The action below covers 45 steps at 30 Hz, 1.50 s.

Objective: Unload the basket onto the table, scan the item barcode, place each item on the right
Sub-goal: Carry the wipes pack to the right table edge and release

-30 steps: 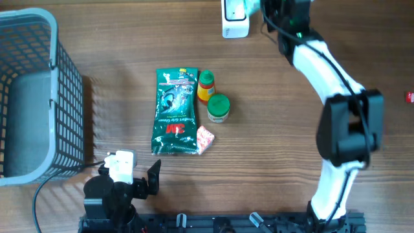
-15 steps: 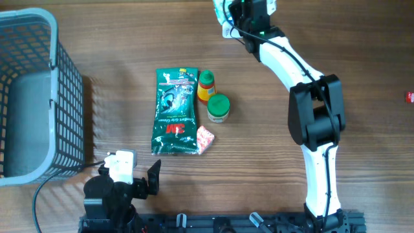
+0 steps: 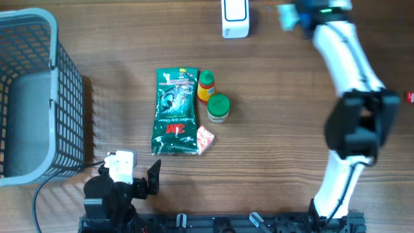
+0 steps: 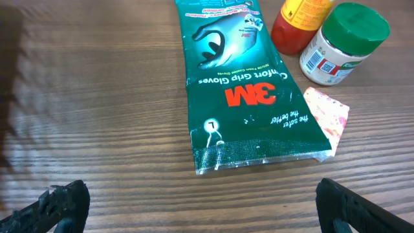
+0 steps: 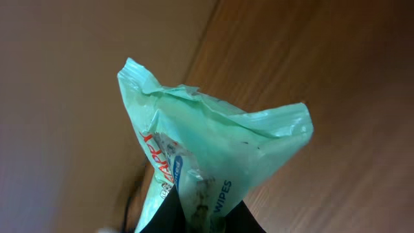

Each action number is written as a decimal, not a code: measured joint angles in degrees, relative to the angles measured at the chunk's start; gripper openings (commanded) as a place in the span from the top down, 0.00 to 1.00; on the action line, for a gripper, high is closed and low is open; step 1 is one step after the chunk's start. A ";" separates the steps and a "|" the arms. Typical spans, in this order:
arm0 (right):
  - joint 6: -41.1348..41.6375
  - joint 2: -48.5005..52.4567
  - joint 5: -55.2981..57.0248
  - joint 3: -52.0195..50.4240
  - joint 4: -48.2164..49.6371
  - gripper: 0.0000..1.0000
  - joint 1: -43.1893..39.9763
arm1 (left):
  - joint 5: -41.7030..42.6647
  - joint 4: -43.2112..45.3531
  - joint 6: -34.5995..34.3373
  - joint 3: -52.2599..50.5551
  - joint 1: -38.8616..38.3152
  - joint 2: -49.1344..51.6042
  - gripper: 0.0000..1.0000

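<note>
Right arm has swung off the scanner [image 3: 234,19]. Half a second back it sat over that white box at top centre; now the wrist is at the upper right edge, blurred by motion. With it goes the wipes pack [image 5: 207,149], pinched by one edge in the right hand [image 5: 204,219], jaws nearly closed on the film, lifted clear of the table [image 3: 278,129]. From overhead it is the pale green smear [image 3: 286,16] just right of the scanner, not touching it. The edge grip probably keeps the printed faces free to show. No barcode is visible, so I can't tell if the scan is done. Idle at bottom left, the left hand [image 4: 200,210] is wide open and empty, out of the way. Mid-table lie the gloves pack [image 3: 174,111], bottle [image 3: 206,86], jar [image 3: 218,107] and sachet [image 3: 204,139]; the basket [image 3: 68,97] is at far left.
</note>
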 measured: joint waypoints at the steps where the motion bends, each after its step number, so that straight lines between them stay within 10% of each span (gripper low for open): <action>1: -0.04 -0.72 2.36 0.37 -2.25 0.95 -1.97 | 0.00 0.00 0.00 0.00 0.00 0.00 0.00; 11: -7.08 1.14 13.77 -3.34 -9.27 0.94 -24.68 | 0.00 0.00 0.00 0.00 0.00 0.00 0.00; 13: -9.09 2.54 13.77 -4.35 -10.21 0.69 -27.43 | 0.00 0.00 0.00 0.00 0.00 0.00 0.00; 16: -11.82 4.04 13.51 -6.03 -11.39 0.00 -31.01 | 0.00 0.00 0.00 0.00 0.00 0.00 0.00; 28: -21.59 0.94 5.77 -5.25 -11.43 0.00 -33.33 | 0.00 0.00 0.00 0.00 0.00 0.00 0.00; 45: -23.41 -17.88 -41.57 -3.13 -21.70 0.00 -21.11 | 0.00 0.00 0.00 0.00 0.00 0.00 0.00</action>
